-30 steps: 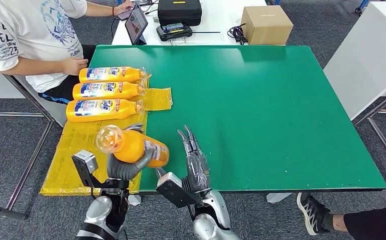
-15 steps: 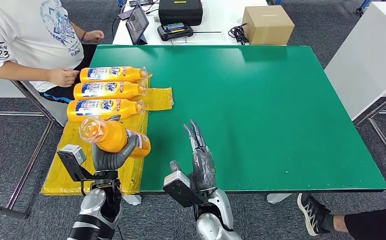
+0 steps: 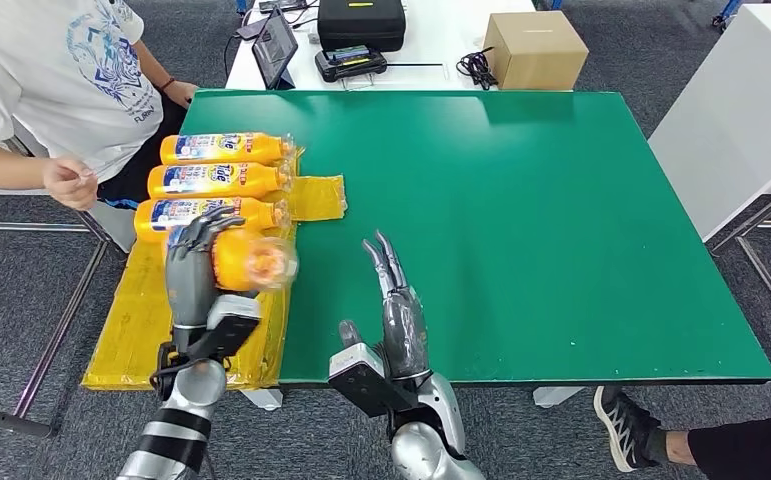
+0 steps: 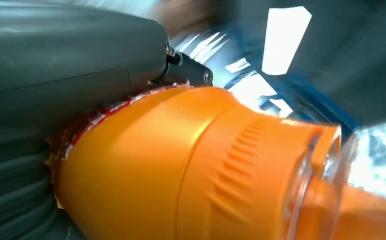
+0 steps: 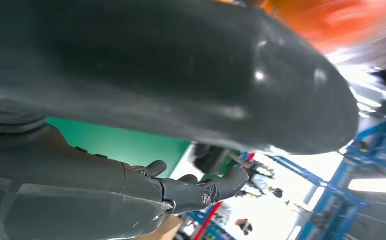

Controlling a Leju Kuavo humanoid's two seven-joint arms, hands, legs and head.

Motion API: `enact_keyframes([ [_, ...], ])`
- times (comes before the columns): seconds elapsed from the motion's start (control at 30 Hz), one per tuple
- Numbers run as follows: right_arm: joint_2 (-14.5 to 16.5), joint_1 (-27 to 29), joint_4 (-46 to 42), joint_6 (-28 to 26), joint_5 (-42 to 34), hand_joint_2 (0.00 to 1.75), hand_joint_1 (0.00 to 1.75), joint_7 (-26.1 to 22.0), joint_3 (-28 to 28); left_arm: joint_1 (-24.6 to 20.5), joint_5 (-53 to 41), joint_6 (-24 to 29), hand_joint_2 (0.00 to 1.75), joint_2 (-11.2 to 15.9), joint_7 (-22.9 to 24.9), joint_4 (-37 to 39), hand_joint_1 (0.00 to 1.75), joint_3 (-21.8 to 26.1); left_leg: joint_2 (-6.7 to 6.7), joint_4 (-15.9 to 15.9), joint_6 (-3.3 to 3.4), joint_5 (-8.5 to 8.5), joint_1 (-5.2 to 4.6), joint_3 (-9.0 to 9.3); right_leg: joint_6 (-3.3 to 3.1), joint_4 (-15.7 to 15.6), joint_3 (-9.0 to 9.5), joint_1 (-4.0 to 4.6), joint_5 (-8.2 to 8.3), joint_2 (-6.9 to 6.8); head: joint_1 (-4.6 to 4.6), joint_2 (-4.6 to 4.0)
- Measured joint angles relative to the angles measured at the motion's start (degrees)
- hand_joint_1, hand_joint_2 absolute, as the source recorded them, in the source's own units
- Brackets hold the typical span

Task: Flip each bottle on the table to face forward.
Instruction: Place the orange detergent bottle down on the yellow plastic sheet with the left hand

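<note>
Person [image 3: 51, 90] at table's left edge, hand drawn back from row since a second ago. Three bottles [image 3: 223, 180] lie labels-up along left edge on yellow sheet [image 3: 136, 320]. Left hand [image 3: 193, 268] grips fourth bottle [image 3: 249, 262] above sheet, just near row; wrist has rolled over, cap end swung from left to right, so flip looks nearly done, set-down remaining. Right hand [image 3: 393, 300] empty, fingers straight and apart, barely moved, over near edge of table [image 3: 561, 250].

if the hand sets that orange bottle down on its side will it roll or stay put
The bottle in the left hand looks rounded, so it may roll a little. The three bottles lying beside it rest steady on their sides, so it probably settles. Its smooth plastic may be slippery.
</note>
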Motion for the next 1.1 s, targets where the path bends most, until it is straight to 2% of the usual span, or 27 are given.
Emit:
enact_keyframes([
  [0.07,0.0,-0.4,-1.0,0.6,-0.8,0.00,0.00,-0.2,0.4,-2.3,-20.7,0.8,1.75,1.0,3.3,1.7,1.75,2.5,0.05,0.0,0.00,0.00,0.00,0.04,-0.01,0.0,0.02,0.00,0.02,0.02,-0.01,0.00],
  [0.1,0.0,-0.4,-1.4,0.8,-1.1,0.00,0.00,-0.2,0.5,-3.1,-28.0,0.9,1.75,1.6,4.8,2.5,1.75,3.4,0.09,0.0,0.00,0.00,0.00,0.05,-0.01,0.0,0.02,0.00,0.03,0.04,-0.01,0.00],
  [0.17,0.0,-0.5,-2.0,1.0,-1.4,0.00,0.00,-0.2,0.7,-4.1,-33.4,1.0,1.75,2.5,6.7,3.7,1.75,4.6,0.12,0.0,0.00,0.01,0.00,0.06,-0.01,0.0,0.00,0.00,0.04,0.06,-0.02,0.00],
  [0.23,0.0,-0.5,-2.4,1.1,-1.5,0.00,0.00,-0.3,0.7,-5.1,-32.8,1.1,1.75,3.3,8.9,5.2,1.75,5.0,0.04,0.0,0.00,0.03,0.00,0.06,-0.01,0.0,0.01,0.00,0.03,0.03,-0.01,0.00],
  [0.37,0.0,-0.3,-3.4,1.9,-2.0,0.00,0.00,-0.4,0.7,-7.8,-35.5,1.2,1.75,6.0,16.7,11.1,1.75,3.1,0.04,0.0,0.00,0.03,0.00,0.05,-0.01,0.0,0.01,0.00,0.02,0.04,-0.02,0.00],
  [0.47,0.0,-0.1,-4.4,2.6,-1.6,0.00,0.00,0.0,0.7,-9.6,-35.4,-0.3,1.75,8.0,19.2,15.9,1.75,0.8,0.04,0.0,0.00,0.03,0.00,0.03,-0.01,0.0,0.01,0.00,0.02,0.04,-0.01,0.00],
  [0.6,-0.1,0.4,-5.7,3.4,-1.1,0.00,0.00,0.2,0.5,-10.1,-31.0,-4.3,1.75,9.9,19.6,19.0,1.75,-1.7,0.06,0.0,0.00,0.03,0.00,0.03,-0.01,0.0,-0.01,0.00,0.02,0.05,-0.01,0.00],
  [0.8,-0.2,0.8,-6.2,4.5,-0.8,0.00,0.00,0.2,0.5,-10.0,-22.6,-10.3,1.75,11.3,18.4,21.1,1.75,-3.1,0.05,0.0,0.00,0.01,0.00,0.01,-0.01,0.0,-0.02,0.00,0.02,0.05,0.00,0.00],
  [1.1,-0.3,0.9,-6.2,6.2,-1.0,0.00,0.00,0.3,0.5,-10.8,-18.9,-15.3,1.75,13.1,17.6,26.1,1.75,-3.3,0.03,0.0,0.00,0.02,0.00,0.02,-0.01,0.0,-0.01,0.00,0.02,0.04,0.00,0.00],
])
